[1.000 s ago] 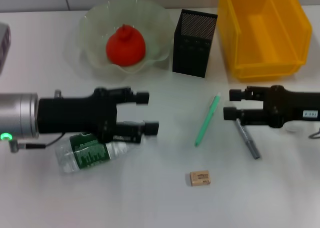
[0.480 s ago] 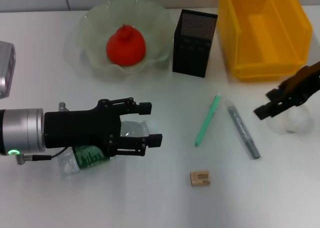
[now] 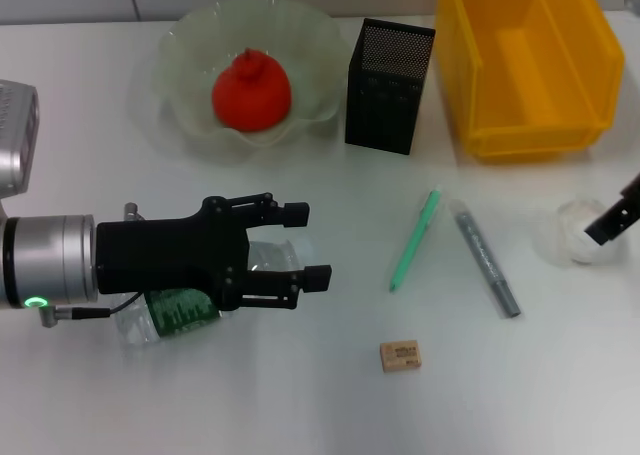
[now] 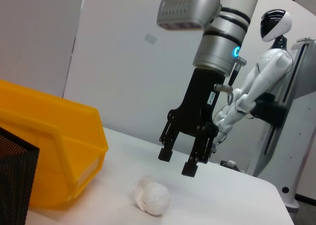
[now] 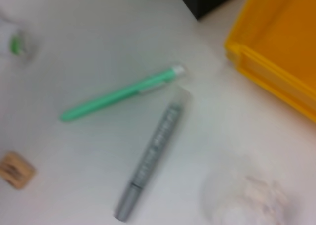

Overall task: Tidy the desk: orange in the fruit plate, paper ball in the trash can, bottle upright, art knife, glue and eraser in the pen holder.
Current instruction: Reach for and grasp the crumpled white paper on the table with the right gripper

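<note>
The orange (image 3: 251, 90) lies in the fruit plate (image 3: 180, 45). The bottle (image 3: 180, 311) lies on its side under my left gripper (image 3: 305, 243), which is open with its fingers on either side of the bottle's clear end. The paper ball (image 3: 580, 233) lies at the right, below the trash can (image 3: 525, 60). My right gripper (image 4: 177, 162) hangs open just above the paper ball (image 4: 153, 198); only its tip (image 3: 615, 215) shows in the head view. A green art knife (image 3: 415, 240), a grey glue stick (image 3: 487, 260) and the eraser (image 3: 400, 355) lie in front of the pen holder (image 3: 388, 85).
The right wrist view shows the art knife (image 5: 123, 92), glue stick (image 5: 155, 153), eraser (image 5: 15, 169), paper ball (image 5: 247, 198) and trash can (image 5: 281, 47). A grey device (image 3: 15, 135) sits at the left edge.
My right gripper has swung from over the glue stick to the right, above the paper ball. My left gripper has shifted down and right over the bottle.
</note>
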Action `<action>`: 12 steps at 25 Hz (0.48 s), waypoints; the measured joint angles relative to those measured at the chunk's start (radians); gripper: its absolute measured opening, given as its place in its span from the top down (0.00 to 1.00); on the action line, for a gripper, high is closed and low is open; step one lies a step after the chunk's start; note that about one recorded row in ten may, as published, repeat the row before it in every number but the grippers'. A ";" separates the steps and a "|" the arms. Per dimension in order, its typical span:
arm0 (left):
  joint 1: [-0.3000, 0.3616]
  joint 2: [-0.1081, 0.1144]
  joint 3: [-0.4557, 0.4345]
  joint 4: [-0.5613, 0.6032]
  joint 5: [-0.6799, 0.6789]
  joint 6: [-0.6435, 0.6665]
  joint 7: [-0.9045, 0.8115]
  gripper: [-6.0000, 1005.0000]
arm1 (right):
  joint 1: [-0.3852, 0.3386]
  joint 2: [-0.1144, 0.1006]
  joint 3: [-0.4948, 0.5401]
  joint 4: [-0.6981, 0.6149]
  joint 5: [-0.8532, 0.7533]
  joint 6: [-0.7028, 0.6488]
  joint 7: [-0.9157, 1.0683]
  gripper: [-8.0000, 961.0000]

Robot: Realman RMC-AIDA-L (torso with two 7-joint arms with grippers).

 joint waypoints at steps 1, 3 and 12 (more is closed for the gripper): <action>0.000 0.000 0.000 0.000 0.000 -0.002 -0.004 0.17 | -0.002 0.010 -0.001 -0.003 -0.027 0.008 0.000 0.23; 0.000 0.000 0.000 0.000 0.001 -0.003 -0.007 0.17 | -0.009 0.025 -0.009 -0.006 -0.060 0.028 -0.005 0.23; -0.002 0.000 0.000 0.000 0.000 -0.005 -0.008 0.17 | -0.047 0.048 -0.046 0.052 -0.074 0.148 -0.021 0.23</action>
